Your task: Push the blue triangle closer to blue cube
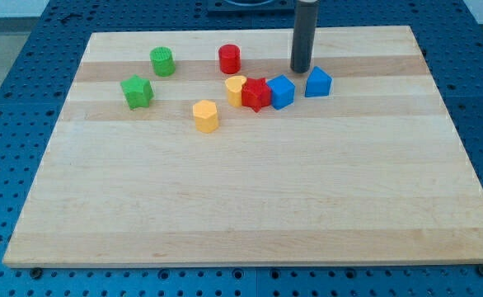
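Note:
The blue triangle [317, 82] sits on the wooden board near the view's top, right of centre. The blue cube [281, 91] lies just to its left, a small gap between them. The cube touches a red star-shaped block [256, 94] on its left. My tip [299, 69] is the lower end of the dark rod, resting just above the gap between the two blue blocks, slightly up and left of the triangle and touching neither as far as I can tell.
A yellow heart-like block [236, 89] touches the red star's left side. A yellow hexagonal block [206, 115] lies lower left. A red cylinder [229, 58], a green cylinder [162, 61] and a green star [137, 91] stand to the left. The board's top edge [250, 33] is close.

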`<move>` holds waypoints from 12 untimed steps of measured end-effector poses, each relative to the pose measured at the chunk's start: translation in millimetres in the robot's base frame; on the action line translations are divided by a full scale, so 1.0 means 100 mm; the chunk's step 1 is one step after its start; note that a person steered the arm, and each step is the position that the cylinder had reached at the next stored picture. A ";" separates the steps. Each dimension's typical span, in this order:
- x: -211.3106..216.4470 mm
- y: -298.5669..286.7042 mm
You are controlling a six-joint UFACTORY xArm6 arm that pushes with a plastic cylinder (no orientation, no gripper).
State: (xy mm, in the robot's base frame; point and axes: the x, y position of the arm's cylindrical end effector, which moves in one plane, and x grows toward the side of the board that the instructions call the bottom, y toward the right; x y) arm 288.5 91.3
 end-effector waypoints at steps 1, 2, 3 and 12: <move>-0.04 0.60; 0.11 1.03; 0.37 1.12; 0.57 0.04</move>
State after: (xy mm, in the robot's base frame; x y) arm 345.2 95.1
